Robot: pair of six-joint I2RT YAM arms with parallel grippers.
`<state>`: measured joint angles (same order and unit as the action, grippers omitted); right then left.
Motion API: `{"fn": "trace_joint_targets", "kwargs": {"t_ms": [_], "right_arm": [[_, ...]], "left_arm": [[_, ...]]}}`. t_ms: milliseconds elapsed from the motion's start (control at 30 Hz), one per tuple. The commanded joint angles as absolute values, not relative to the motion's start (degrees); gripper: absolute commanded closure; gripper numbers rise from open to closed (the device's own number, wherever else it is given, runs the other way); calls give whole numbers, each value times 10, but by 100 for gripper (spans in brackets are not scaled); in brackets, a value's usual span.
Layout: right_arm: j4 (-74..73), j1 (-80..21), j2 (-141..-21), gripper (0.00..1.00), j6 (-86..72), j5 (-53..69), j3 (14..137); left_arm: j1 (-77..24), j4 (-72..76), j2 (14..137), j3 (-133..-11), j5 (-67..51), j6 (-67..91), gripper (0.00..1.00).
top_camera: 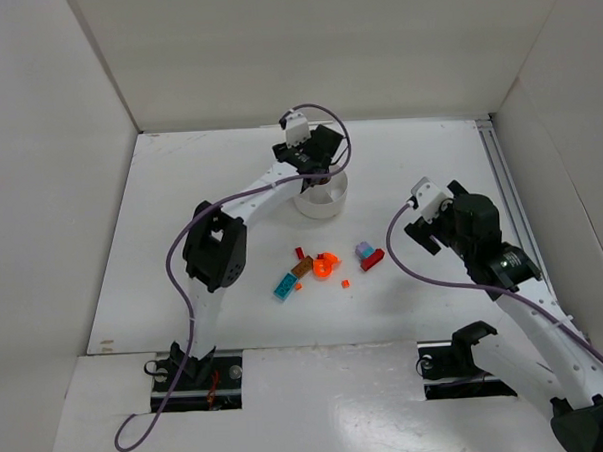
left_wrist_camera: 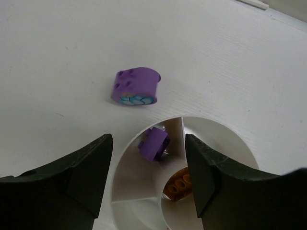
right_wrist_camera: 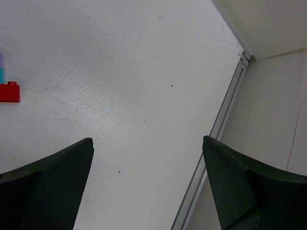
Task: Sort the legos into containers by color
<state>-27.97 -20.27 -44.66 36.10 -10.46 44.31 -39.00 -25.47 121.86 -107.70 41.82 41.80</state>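
Nearest the arm bases, a loose cluster of pieces is seen on the surface (top_camera: 181,221), well apart from the dish. A teal brick (top_camera: 284,285) is found at its near left, a brown piece (top_camera: 303,267) and an orange piece (top_camera: 326,266) in the middle, and a red brick (top_camera: 372,260) touching a lilac-and-teal piece (top_camera: 364,250) at the right. These are judged to be unsorted. Just right of the cluster, the right end effector (right_wrist_camera: 146,143) is held over bare surface with its fingers spread wide and nothing between them. It is probably parked there to be out of the other arm's way yet near the red brick. Farther back, the white dish (top_camera: 323,207) is set near the middle of the surface. The left end effector (left_wrist_camera: 147,143) is held directly above it, released, with a clear gap between its fingers and nothing gripped. Below that gap a small purple piece (left_wrist_camera: 154,143) is seen in one wedge compartment, and orange pieces (left_wrist_camera: 178,184) are kept in a neighbouring one, so the colours are separated by the dividers. Beyond the rim, a round purple brick (left_wrist_camera: 135,86) is seen on the surface outside the dish. It is judged to belong with the purple piece.
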Motion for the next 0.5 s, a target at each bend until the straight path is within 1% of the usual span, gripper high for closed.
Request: {"fn": "trace_joint_targets", "kwargs": {"t_ms": [0, 100, 200, 233, 267, 300, 333, 367, 400, 433, 467], "right_arm": [[-270, -200, -435, 1, 349, -98, 462], [-270, -200, -430, 1, 349, -92, 462], [-270, -200, -430, 1, 349, -92, 462], [-265, -200, -430, 1, 349, -92, 462], [-265, -200, -430, 1, 349, -92, 462], [-265, -200, -430, 1, 349, -92, 462], [-265, -200, -430, 1, 349, -92, 462], [-265, -200, -435, 1, 349, -92, 462], [-265, -200, -435, 1, 354, -92, 462], [-265, -200, -435, 1, 354, -92, 462], [-265, -200, -435, 1, 354, -92, 462]], "left_arm": [[-388, -242, 1163, -1064, 408, 404, 42], [-362, -242, 1139, -1040, 375, 404, 42], [-330, -194, 1101, -999, 357, 396, 42], [-319, -172, 1090, -965, 340, 360, 39], [-295, -130, 1071, -933, 297, 339, 35], [-294, -108, 1063, -933, 271, 327, 35], [-267, -79, 1056, -903, 234, 303, 31], [-253, -61, 1056, -895, 200, 265, 27], [-239, -54, 1056, -895, 178, 259, 26], [-215, -54, 1056, -895, 138, 253, 26], [-205, -54, 1068, -911, 125, 253, 22]]}}
